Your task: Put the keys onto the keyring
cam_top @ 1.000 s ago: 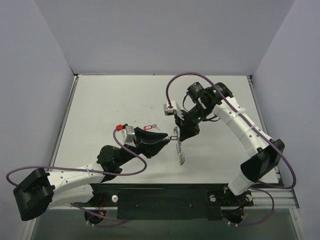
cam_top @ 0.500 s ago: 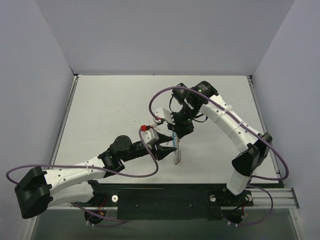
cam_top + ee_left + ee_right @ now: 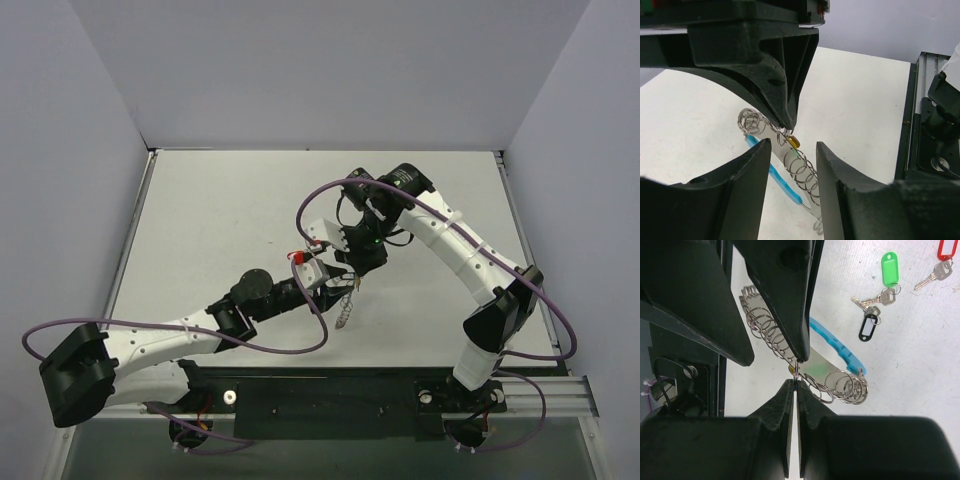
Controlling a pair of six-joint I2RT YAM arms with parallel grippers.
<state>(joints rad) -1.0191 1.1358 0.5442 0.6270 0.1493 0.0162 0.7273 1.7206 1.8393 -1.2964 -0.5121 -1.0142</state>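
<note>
My right gripper [image 3: 796, 381] is shut on a wire loop of the keyring [image 3: 840, 385] and holds it off the table; it also shows in the top view [image 3: 352, 272]. The keyring's silver coil [image 3: 802, 170] and blue segment [image 3: 775, 172] hang slanted, with a yellow tag [image 3: 793, 142] just under the pinch. My left gripper [image 3: 793, 147] is open, its jaws on either side of the coil without touching it. The keys with green [image 3: 888, 262], black [image 3: 868, 327] and red [image 3: 944, 249] tags lie on the table.
The white table [image 3: 200, 220] has grey walls on three sides. A black front rail with fittings [image 3: 935, 130] runs along its near edge. Purple cables [image 3: 310, 205] loop over both arms near the grippers.
My left gripper has moved right and forward until its open jaws straddle the keyring. My right gripper has shifted a little left, with the keyring still in it.
</note>
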